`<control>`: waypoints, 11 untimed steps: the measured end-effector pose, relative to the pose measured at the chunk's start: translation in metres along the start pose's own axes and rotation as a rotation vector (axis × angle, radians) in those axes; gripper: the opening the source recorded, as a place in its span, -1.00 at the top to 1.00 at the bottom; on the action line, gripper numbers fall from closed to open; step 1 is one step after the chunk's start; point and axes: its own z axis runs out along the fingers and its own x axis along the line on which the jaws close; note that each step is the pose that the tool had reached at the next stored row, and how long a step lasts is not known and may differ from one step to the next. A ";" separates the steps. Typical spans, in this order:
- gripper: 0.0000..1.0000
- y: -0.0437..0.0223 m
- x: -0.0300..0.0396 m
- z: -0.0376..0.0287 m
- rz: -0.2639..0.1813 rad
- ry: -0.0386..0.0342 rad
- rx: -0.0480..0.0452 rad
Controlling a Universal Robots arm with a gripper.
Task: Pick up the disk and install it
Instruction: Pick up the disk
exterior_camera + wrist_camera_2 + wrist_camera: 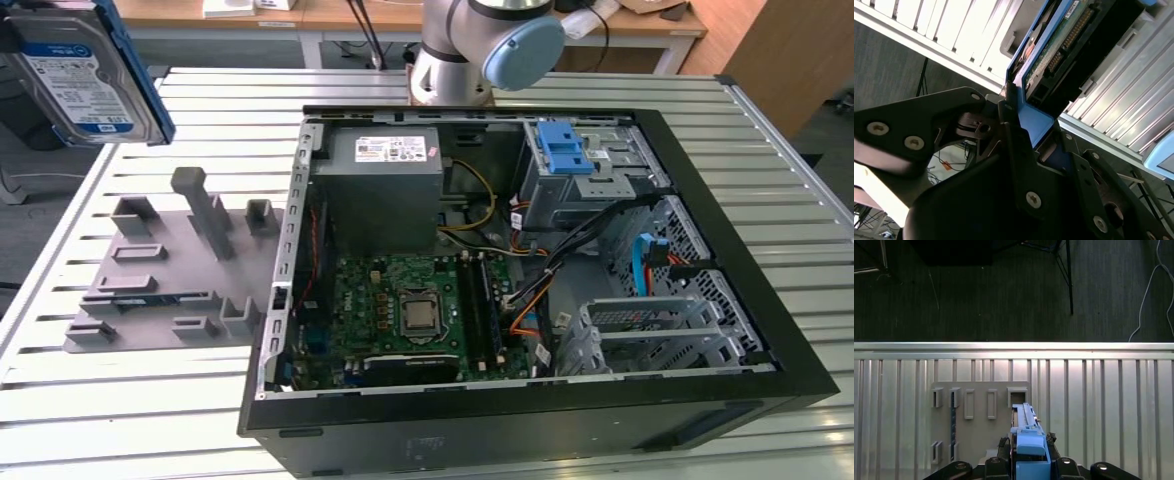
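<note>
At the exterior view's upper left corner: disk (80, 75), partly cut off by the frame edge, white-and-blue label facing outward, print too small to read. Clamped by its blue carrier in the gripper (1036, 127), over the gray fixture plate (979, 420).

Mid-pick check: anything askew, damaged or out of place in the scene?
Nothing stands out. The gripper is shut on the blue carrier tab of the disk, which hangs raised clear of the gray fixture. The open computer case lies flat on the slatted table, cables loose but inside it.
</note>
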 end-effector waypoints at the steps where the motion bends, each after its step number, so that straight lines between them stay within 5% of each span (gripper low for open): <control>1: 0.27 0.0000 0.0000 -0.0006 0.000 0.0001 0.0000; 11: 0.27 0.0001 -0.0001 -0.0032 0.000 0.0007 0.0000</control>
